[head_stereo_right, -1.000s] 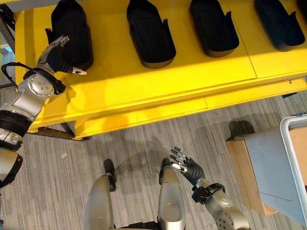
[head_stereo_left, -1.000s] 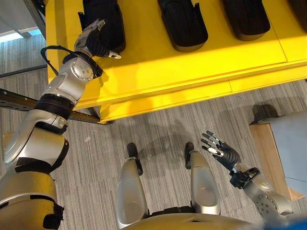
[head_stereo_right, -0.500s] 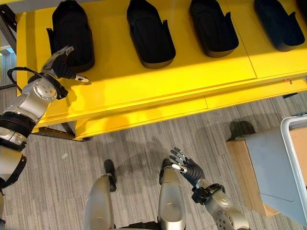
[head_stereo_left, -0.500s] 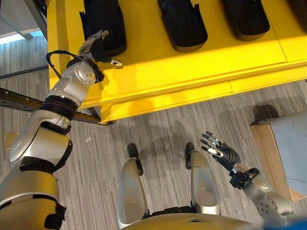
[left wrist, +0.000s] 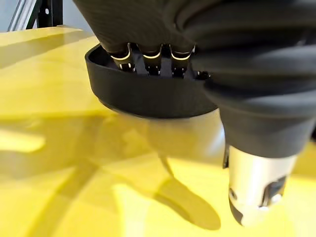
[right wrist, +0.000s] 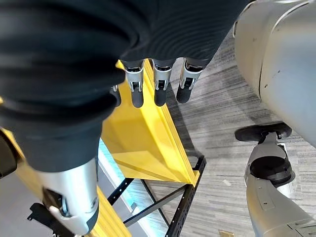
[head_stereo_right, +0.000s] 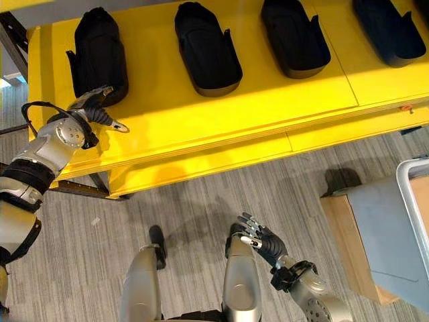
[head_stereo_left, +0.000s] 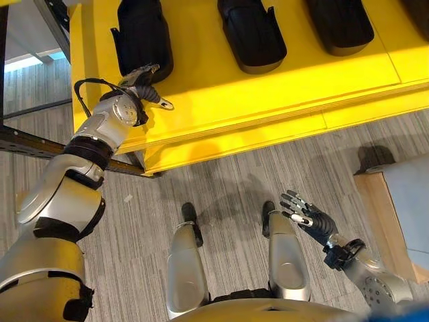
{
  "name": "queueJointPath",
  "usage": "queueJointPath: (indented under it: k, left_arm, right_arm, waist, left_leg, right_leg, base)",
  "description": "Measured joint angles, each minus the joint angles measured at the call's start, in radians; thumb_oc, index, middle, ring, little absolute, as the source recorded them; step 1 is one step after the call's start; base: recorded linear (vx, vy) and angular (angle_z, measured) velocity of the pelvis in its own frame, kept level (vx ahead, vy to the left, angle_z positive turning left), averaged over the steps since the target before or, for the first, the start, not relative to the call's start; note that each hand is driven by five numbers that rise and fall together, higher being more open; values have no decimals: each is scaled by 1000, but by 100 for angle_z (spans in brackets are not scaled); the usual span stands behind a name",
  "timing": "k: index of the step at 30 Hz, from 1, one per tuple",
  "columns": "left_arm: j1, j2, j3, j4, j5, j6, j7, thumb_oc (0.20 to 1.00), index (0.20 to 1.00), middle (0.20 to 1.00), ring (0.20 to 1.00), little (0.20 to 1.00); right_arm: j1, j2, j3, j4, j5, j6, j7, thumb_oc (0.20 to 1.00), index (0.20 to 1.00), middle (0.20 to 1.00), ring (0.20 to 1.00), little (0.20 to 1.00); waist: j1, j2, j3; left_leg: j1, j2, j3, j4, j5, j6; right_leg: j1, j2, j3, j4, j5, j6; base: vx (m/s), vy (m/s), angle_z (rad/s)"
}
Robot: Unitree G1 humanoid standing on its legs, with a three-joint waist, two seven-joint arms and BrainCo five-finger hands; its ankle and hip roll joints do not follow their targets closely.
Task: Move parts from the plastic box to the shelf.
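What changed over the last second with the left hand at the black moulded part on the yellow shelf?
The left hand has drawn back from the leftmost black moulded part toward the front edge of the yellow shelf; it is open and holds nothing. The part stayed where it was, in the row with the other black parts. The right hand stayed open, low over the floor.

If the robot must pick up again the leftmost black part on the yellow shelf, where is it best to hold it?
Probably across its narrow width near the rounded front end, coming from above. The leftmost black part lies flat and long on the yellow shelf, with bare shelf along both sides. The left hand is close to that end.
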Motion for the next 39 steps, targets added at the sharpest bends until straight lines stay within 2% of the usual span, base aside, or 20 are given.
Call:
queueJointPath:
  k: [8, 39]
  left_arm:
    - [-28, -31, -17, 38, 5, 1, -7, 1000, 1000, 1000, 1000, 1000]
    - [-30, -31, -28, 38, 4, 2, -50, 1000, 1000, 1000, 1000, 1000]
  right_arm:
    - [0, 0, 0, 0, 0, 4, 3, 1000, 1000, 1000, 1000, 1000]
    - [-2, 0, 3, -28, 0, 15, 8, 1000, 1000, 1000, 1000, 1000]
  waist:
    - [0, 0, 0]
    - [2, 1, -1]
  left_leg:
    - [0, 0, -1, 3, -1, -1]
    - [15, -3, -10, 16, -2, 0]
  right_leg:
    - [0, 0, -1, 4, -2, -1]
    - [16, -3, -2, 28, -9, -4]
  base:
    - [0, 0, 0]
    - [0, 0, 0]
